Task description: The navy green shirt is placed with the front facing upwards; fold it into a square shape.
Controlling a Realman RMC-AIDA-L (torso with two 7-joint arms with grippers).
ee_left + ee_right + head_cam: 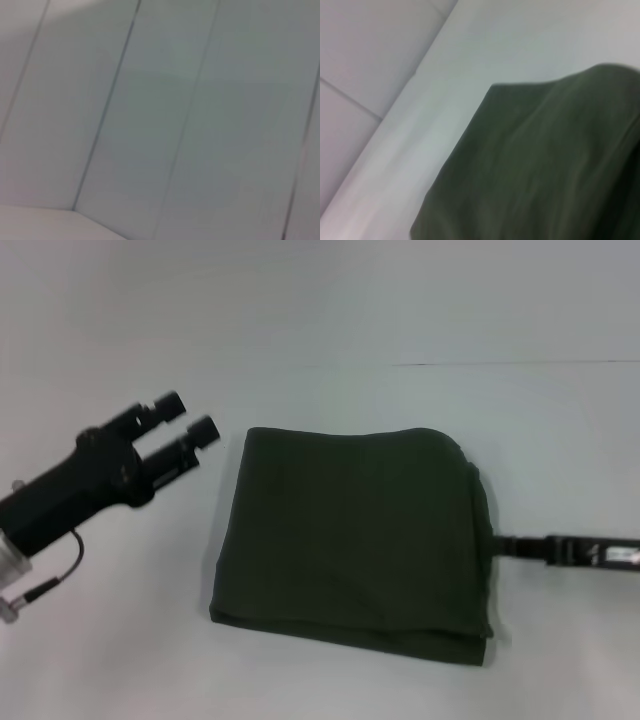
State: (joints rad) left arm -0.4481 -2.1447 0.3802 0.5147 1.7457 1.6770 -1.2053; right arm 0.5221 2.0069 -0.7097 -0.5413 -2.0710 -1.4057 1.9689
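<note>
The navy green shirt (355, 545) lies folded into a rough square in the middle of the white table (110, 660). Its lettering and neck label are hidden. My left gripper (188, 417) hangs above the table just left of the shirt's far left corner, open and empty, clear of the cloth. My right gripper (503, 545) reaches in low from the right, and its tip is at the shirt's right edge. The right wrist view shows the shirt's dark cloth (545, 165) close up. The left wrist view shows none of the shirt.
The table's far edge shows as a thin dark line (520, 363) behind the shirt. The left wrist view shows only pale wall panels (160, 120) with seams. The right wrist view shows bare table (470, 65) beside the cloth.
</note>
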